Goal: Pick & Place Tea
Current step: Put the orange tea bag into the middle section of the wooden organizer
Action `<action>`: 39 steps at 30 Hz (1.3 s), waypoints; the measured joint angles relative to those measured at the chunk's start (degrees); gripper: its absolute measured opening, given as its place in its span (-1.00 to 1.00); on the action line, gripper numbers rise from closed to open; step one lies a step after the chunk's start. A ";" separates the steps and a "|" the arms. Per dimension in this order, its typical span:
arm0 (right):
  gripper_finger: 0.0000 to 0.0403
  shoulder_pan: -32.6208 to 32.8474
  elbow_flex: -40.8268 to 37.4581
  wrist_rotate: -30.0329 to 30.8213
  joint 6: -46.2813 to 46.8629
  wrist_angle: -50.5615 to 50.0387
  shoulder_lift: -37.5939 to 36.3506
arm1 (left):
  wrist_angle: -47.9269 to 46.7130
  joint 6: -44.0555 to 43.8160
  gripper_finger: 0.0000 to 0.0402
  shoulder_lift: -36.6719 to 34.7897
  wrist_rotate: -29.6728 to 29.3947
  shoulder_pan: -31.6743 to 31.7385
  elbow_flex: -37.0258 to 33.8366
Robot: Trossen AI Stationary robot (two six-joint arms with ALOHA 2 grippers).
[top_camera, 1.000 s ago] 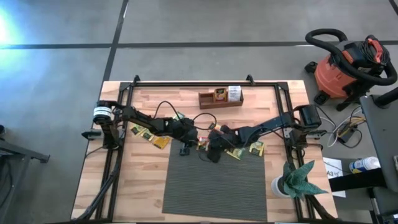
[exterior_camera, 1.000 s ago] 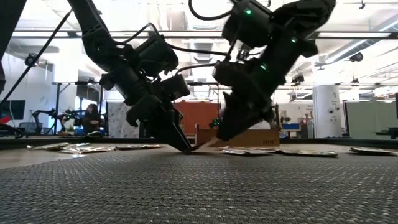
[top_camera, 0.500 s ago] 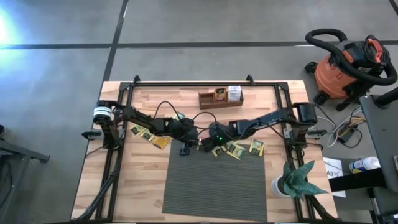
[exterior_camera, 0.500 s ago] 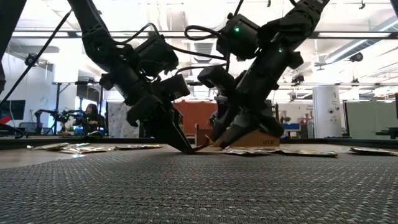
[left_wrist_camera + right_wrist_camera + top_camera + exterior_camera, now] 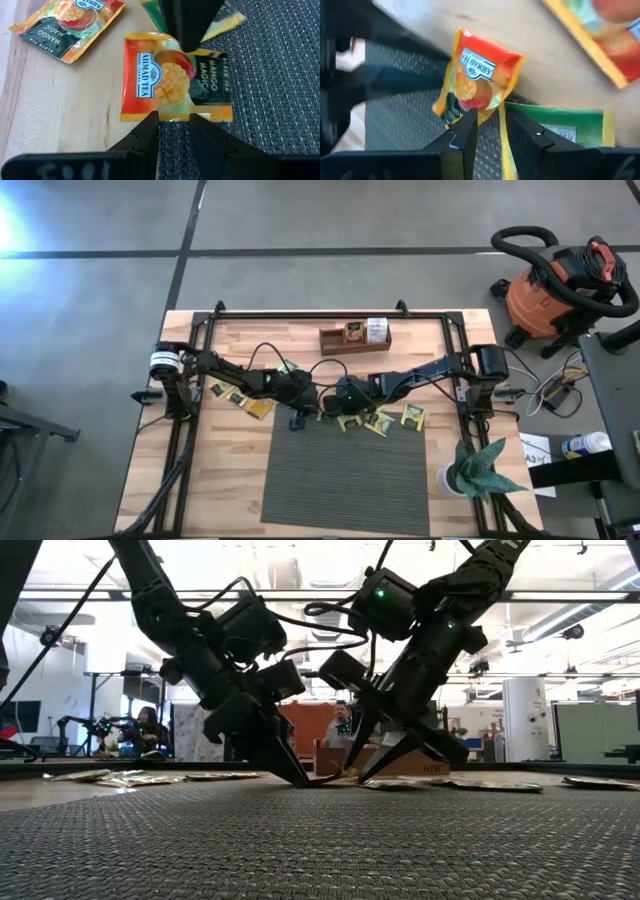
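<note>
Overhead and level views: your two arms meet at the middle of the desk (image 5: 150,480), at the far edge of the dark woven mat (image 5: 345,480). The left claw (image 5: 297,420) and the right claw (image 5: 340,418) both point down at one orange mango sachet (image 5: 172,82), which lies half on the wood and half on the mat.

Left wrist view: the fingers stand a narrow gap apart just short of the sachet's near edge, gripping nothing. A dark fingertip of the other arm presses on the sachet's far edge.

Right wrist view: the same sachet (image 5: 480,75) lies just beyond that claw's fingers, which are parted and empty; a green-bordered sachet (image 5: 560,127) lies beside them. In the level view the right fingers splay to either side with their tips at the surface.

Progress, as a judgement: the job is at an early stage. The wooden tray (image 5: 355,337) at the far side of the desk appears to hold only a couple of packets. Loose sachets remain to the left of the arms (image 5: 235,397) and to the right (image 5: 395,420). You have not yet lifted the sachet in hand; it needs a firm pinch and a carry to the tray, then the rest follow.
</note>
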 joint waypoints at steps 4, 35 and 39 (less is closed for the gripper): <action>-0.47 0.00 0.00 1.19 1.69 0.08 -0.09 | 0.22 0.02 -0.48 -0.02 -0.03 0.00 -0.64; -0.50 -1.22 -0.46 1.39 -0.25 5.61 1.88 | 3.23 -1.18 -0.48 0.00 -0.01 0.04 -1.97; -0.58 -1.53 -0.46 0.89 -3.02 2.69 0.60 | 3.16 -1.64 -0.48 0.00 -0.03 0.04 -1.95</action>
